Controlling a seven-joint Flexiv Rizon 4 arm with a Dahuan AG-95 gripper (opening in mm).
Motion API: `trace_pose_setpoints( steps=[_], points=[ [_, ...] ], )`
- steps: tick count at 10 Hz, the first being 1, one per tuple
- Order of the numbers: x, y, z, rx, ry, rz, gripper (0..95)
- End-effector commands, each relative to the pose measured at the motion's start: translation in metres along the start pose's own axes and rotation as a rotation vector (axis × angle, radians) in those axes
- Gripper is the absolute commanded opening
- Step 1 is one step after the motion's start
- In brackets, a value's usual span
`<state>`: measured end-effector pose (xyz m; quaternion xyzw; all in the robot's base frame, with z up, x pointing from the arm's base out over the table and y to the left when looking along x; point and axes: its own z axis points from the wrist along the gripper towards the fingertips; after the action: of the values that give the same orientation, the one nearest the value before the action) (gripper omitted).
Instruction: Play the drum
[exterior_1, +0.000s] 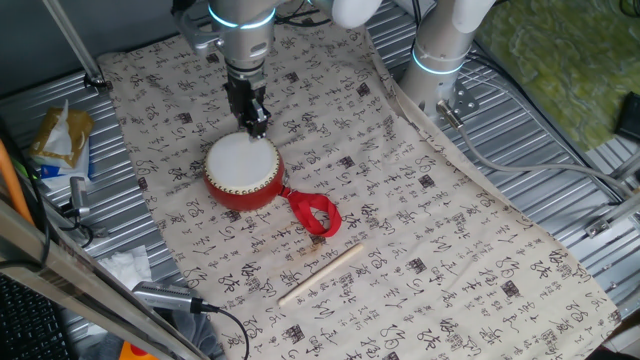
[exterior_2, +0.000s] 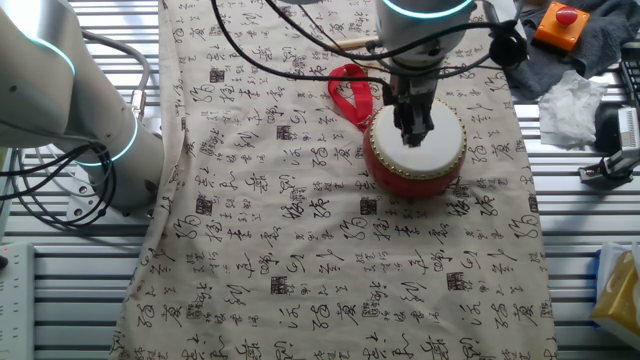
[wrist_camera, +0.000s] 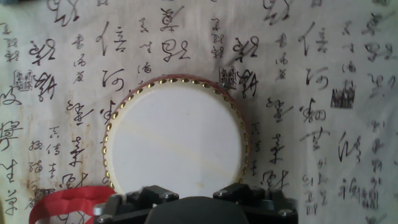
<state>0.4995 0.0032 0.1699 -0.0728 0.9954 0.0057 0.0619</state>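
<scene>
Drum (exterior_1: 243, 170): upright on calligraphy-print cloth (exterior_1: 420, 250) over the worktop, white skin up, red ribbon loop (exterior_1: 315, 214) trailing from its side | pincer (exterior_1: 252, 121): poised directly over the skin near its rim, fingers about half open, holding nothing | wooden stick (exterior_1: 320, 273): on cloth beyond the ribbon, well apart from pincer

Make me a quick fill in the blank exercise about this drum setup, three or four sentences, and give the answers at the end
1. The skin on top of the drum is coloured ____.
2. The ribbon loop attached to the drum is coloured ____.
3. The wooden stick lies on the ____, apart from the drum.
4. The gripper is positioned over the ____, holding nothing.

Answers: white; red; cloth; drum
</scene>
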Motion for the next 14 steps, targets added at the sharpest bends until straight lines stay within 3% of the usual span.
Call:
trace_pose_setpoints(
  steps=[1, 6, 14],
  points=[
    [-0.0008, -0.0001, 0.0008, 0.004, 0.004, 0.006, 0.0],
    [-0.0008, 0.0001, -0.0005, -0.003, -0.013, 0.009, 0.0],
    [-0.0008, 0.0000, 0.0001, 0.007, -0.010, 0.015, 0.0]
  ],
)
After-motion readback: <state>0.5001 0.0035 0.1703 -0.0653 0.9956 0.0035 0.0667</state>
